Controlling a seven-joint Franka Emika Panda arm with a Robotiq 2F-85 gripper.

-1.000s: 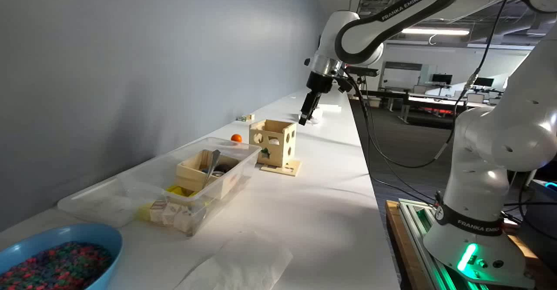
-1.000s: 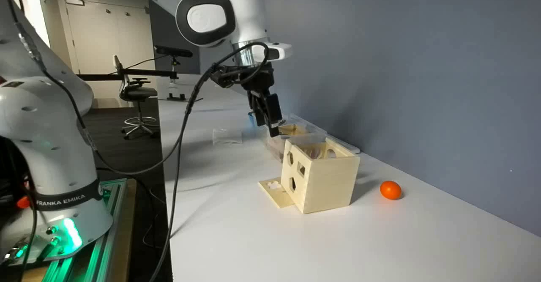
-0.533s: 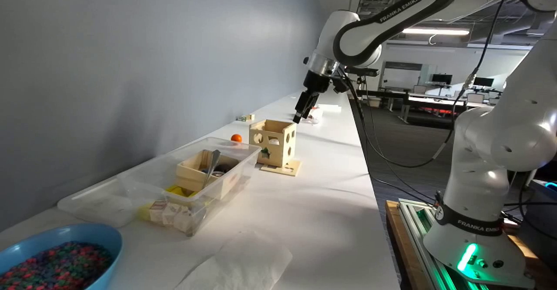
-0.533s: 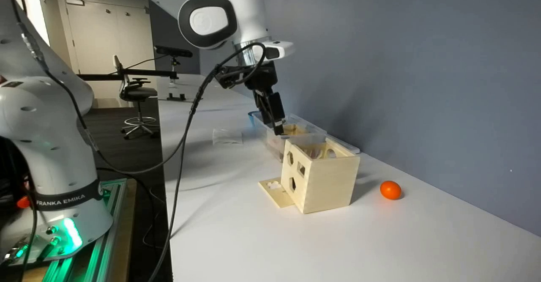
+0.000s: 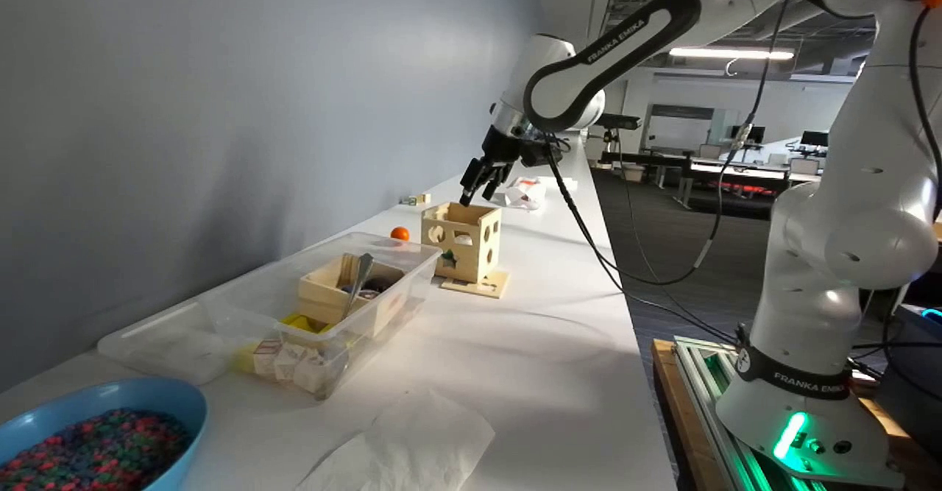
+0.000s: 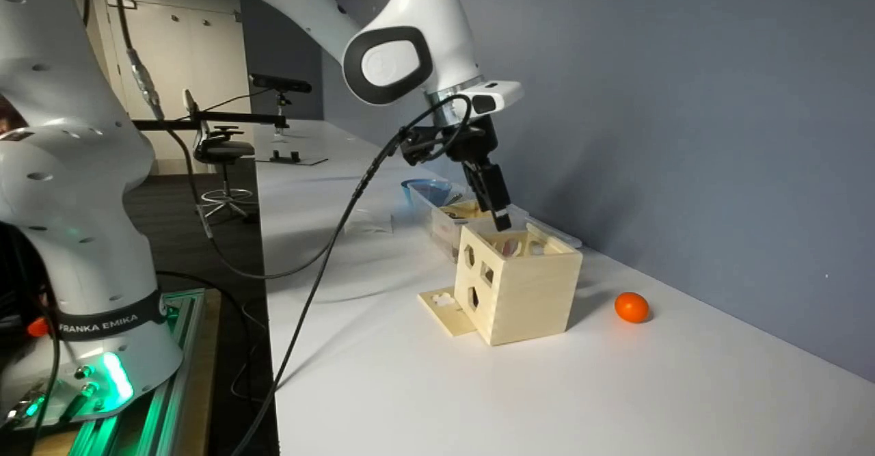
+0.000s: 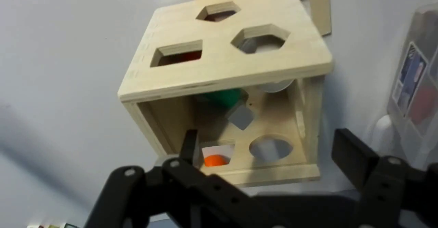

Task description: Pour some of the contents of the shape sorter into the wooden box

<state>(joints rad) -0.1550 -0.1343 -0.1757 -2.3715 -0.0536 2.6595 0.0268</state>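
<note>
Your gripper [image 7: 267,148] stands wide, its fingers slanting down over the shape sorter [image 6: 533,295]; in the wrist view one finger shows against the sorter's open top, the other outside the side that faces the clear plastic bin [image 5: 421,270]. You cannot tell whether either touches the wood. The sorter stands upright on the white table [image 5: 530,362], and you can see a green block [image 7: 224,97] inside it and a red patch [image 7: 192,55] through a rectangular hole. A thin wooden panel [image 6: 452,314] with cut-outs lies flat at its foot. Your wooden box [image 5: 318,301] sits inside the bin, just beside the sorter; a metal utensil [image 5: 359,281] slants there, in or against the box, you cannot say which. Near the sorter lies a small orange ball [image 6: 631,307], and beyond the bin's opposite end is a blue bowl [image 5: 188,403] of multicoloured beads [image 5: 103,450].
</note>
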